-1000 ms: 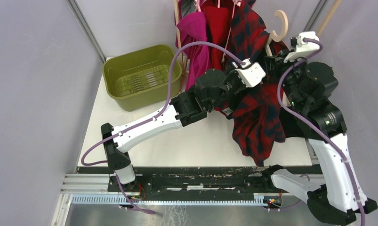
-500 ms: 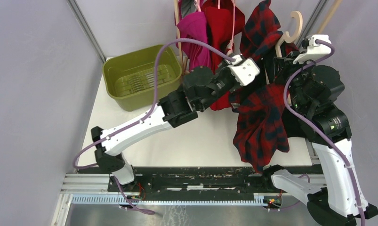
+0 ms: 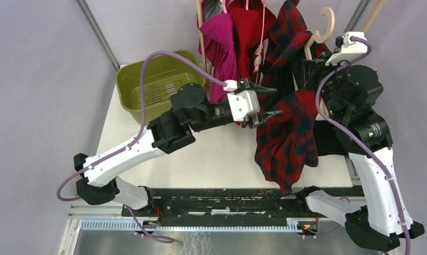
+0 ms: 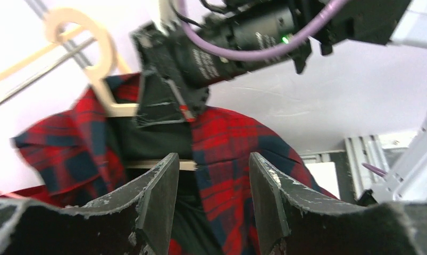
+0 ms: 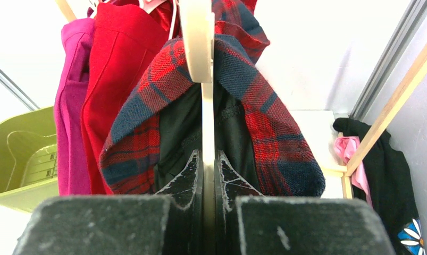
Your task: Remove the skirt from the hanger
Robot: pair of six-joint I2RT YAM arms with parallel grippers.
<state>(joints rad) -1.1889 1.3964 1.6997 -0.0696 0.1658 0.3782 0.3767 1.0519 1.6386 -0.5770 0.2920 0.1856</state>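
The red and dark blue plaid skirt (image 3: pixel 288 133) hangs from a pale wooden hanger (image 3: pixel 324 26) at the right, above the white table (image 3: pixel 222 154). My right gripper (image 5: pixel 208 159) is shut on the hanger's neck (image 5: pixel 207 106), with the plaid cloth (image 5: pixel 253 95) draped over both sides. My left gripper (image 3: pixel 264 106) is open and empty, just left of the skirt's upper edge. In the left wrist view the open gripper (image 4: pixel 214 164) frames the skirt (image 4: pixel 227 143), the hanger bar (image 4: pixel 187 165) and hook (image 4: pixel 89 37).
A magenta garment (image 3: pixel 220 45) and a red one (image 3: pixel 247 32) hang on the rack at the back centre. An olive green basin (image 3: pixel 158 85) stands at the table's back left. A black garment with pink cloth (image 5: pixel 381 164) lies at the right by a wooden rail.
My left gripper has let go of the skirt, opened, and drawn back and up. The skirt has dropped a little lower on the hanger. The right arm still holds the hanger.
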